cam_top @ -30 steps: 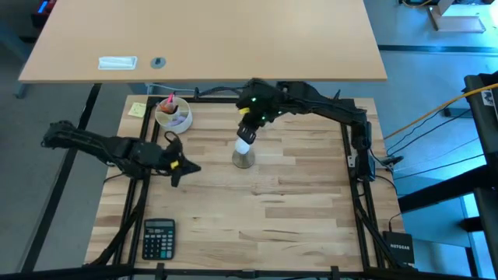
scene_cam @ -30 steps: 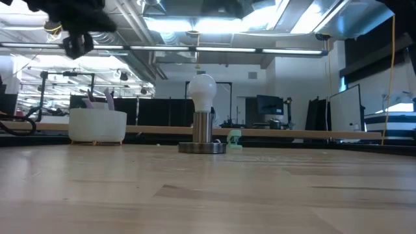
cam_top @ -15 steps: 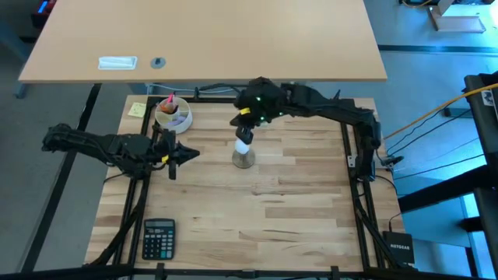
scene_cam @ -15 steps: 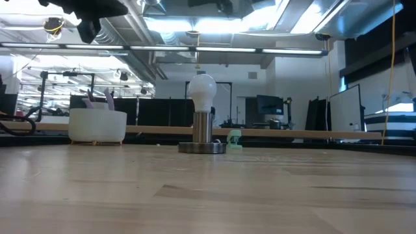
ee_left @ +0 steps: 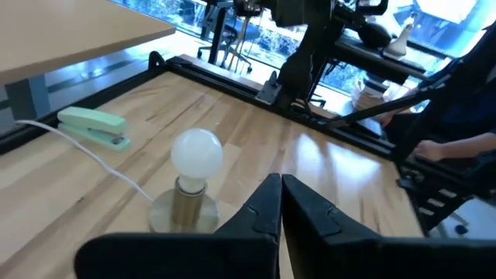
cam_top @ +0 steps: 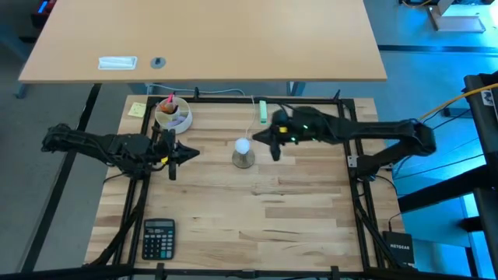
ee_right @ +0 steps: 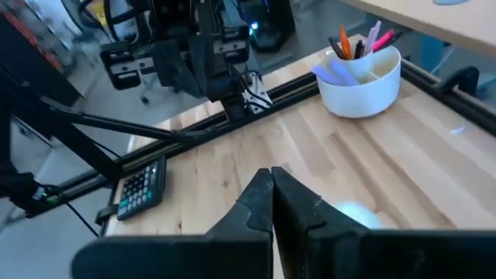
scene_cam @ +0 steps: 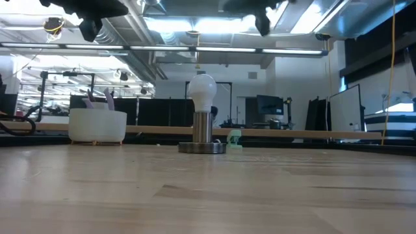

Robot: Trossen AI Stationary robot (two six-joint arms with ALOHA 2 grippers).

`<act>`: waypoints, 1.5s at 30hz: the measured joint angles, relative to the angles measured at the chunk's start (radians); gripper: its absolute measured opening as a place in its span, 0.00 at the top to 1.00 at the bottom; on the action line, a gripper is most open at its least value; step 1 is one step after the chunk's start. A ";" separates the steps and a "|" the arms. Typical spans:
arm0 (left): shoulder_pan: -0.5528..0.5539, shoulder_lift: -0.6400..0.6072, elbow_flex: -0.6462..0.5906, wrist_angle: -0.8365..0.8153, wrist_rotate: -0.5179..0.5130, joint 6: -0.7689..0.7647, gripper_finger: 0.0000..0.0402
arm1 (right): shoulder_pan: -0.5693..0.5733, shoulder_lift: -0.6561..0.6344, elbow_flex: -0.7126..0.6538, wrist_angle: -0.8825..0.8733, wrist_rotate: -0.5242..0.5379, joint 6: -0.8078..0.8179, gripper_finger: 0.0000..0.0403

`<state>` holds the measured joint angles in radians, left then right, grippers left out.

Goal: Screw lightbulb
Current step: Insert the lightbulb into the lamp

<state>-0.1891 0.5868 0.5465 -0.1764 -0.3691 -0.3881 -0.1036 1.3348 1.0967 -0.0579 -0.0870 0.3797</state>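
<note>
White lightbulb (cam_top: 243, 145) stands upright in its socket (cam_top: 243, 159) at counter (cam_top: 264, 218) centre. The right gripper (cam_top: 257, 138) has pulled back to three o'clock, jaws pressed together, empty; the left gripper (cam_top: 193, 152) waits at nine o'clock, jaws pressed together. Screwing looks finished.

Wood table (cam_top: 257, 210): socket base (cam_top: 243, 159), cup (cam_top: 173, 116), calculator (cam_top: 158, 238), stapler (cam_top: 264, 111).
</note>
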 joint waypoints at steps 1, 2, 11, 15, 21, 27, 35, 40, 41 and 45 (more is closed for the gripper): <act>0.003 0.000 0.000 -0.002 0.000 0.004 1.00 | 0.000 -0.030 -0.059 0.046 -0.002 0.007 1.00; 0.008 0.000 0.000 -0.001 0.000 0.009 1.00 | 0.000 -0.058 -0.114 0.086 -0.002 0.016 1.00; 0.066 0.000 0.000 -0.091 0.028 -0.032 1.00 | 0.000 -0.212 -0.404 0.183 -0.061 0.062 1.00; 0.069 0.001 0.000 -0.132 0.037 -0.033 1.00 | 0.000 -0.230 -0.463 0.169 -0.100 0.061 1.00; 0.069 0.002 0.000 -0.136 0.037 -0.043 1.00 | 0.000 -0.234 -0.506 0.167 -0.119 0.089 1.00; 0.069 0.002 0.000 -0.136 0.037 -0.050 1.00 | 0.000 -0.234 -0.506 0.214 -0.133 0.088 1.00; 0.068 0.005 -0.028 -0.126 0.037 -0.065 1.00 | 0.000 -0.234 -0.506 0.207 -0.133 0.091 1.00; 0.068 0.005 -0.042 -0.123 0.037 -0.102 1.00 | 0.000 -0.234 -0.506 0.210 -0.133 0.113 1.00; 0.068 0.005 -0.042 -0.121 0.037 -0.102 1.00 | 0.000 -0.234 -0.506 0.210 -0.133 0.113 1.00; 0.068 0.005 -0.042 -0.107 0.037 -0.101 0.99 | -0.001 -0.234 -0.506 0.217 -0.133 0.113 1.00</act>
<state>-0.1207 0.5919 0.5049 -0.2836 -0.3325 -0.4889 -0.1043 1.1007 0.5907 0.1589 -0.2203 0.4931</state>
